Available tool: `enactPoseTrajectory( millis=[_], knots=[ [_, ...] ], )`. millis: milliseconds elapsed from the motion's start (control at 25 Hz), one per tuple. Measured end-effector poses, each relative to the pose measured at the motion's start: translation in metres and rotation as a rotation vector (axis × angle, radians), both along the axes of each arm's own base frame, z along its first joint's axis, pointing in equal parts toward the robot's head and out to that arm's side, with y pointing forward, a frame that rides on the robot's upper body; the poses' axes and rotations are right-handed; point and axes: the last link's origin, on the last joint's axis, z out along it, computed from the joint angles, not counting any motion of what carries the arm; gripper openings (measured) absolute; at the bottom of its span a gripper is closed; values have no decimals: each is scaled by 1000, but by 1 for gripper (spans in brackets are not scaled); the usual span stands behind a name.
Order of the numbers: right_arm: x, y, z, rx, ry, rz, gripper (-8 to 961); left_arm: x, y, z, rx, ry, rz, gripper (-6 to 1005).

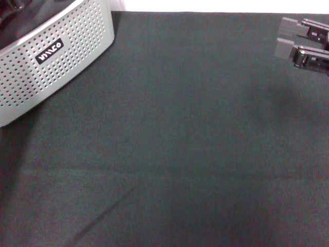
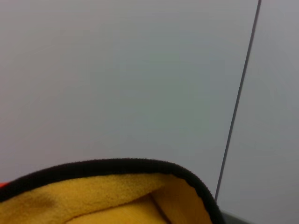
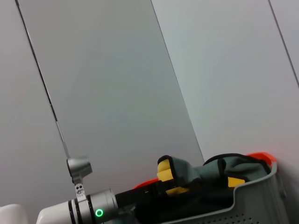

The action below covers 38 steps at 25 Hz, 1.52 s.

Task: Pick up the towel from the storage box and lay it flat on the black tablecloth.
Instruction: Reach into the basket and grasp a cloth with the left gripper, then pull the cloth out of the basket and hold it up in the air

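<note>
— Yellow fleece with a black hem fills the foot of the left wrist view: the towel (image 2: 117,196), very close under the camera, with a pale wall (image 2: 117,70) behind it.

— Is the left gripper (image 3: 156,186) clamped on it?

— I cannot tell. In the right wrist view the towel (image 3: 187,170) is bunched at the gripper's tip, yellow folds and grey reverse together, and the cloth hides the grip.

— Where is the towel, then?

— Over the box (image 3: 252,196). The bunch at the tip stands above the rim, and the rest trails down inside. None of it lies on the tablecloth (image 1: 180,154).

— And the right gripper (image 1: 286,37)?

— It hangs at the far right of the head view, above the tablecloth, jaws apart and holding nothing, well away from the box (image 1: 67,56).

— Where does the box stand?

— At the far left corner of the tablecloth, its dotted grey wall and black label (image 1: 50,51) facing the head camera.
</note>
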Motion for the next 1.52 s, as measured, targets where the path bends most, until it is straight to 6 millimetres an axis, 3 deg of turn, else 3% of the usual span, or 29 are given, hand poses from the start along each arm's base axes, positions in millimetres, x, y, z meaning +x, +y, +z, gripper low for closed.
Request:
enactPoseTrajectory(
  millis=[120, 400, 760, 1280, 1520],
  knots=[
    [0, 0, 1, 1, 4, 2, 752, 0, 0, 0, 0, -21, 3, 56],
    [1, -2, 2, 2, 11, 1, 751, 6, -10, 9, 5, -242, -68, 19],
    [6, -3, 10, 47, 56, -27, 751, 31, -39, 36, -84, -535, -424, 16],
    [4, -8, 7, 26, 81, -13, 750, 76, -83, 65, -210, -800, -901, 15],
    [5, -9, 3, 8, 92, -9, 749, 87, -89, 67, -313, -898, -1040, 16]
  ],
)
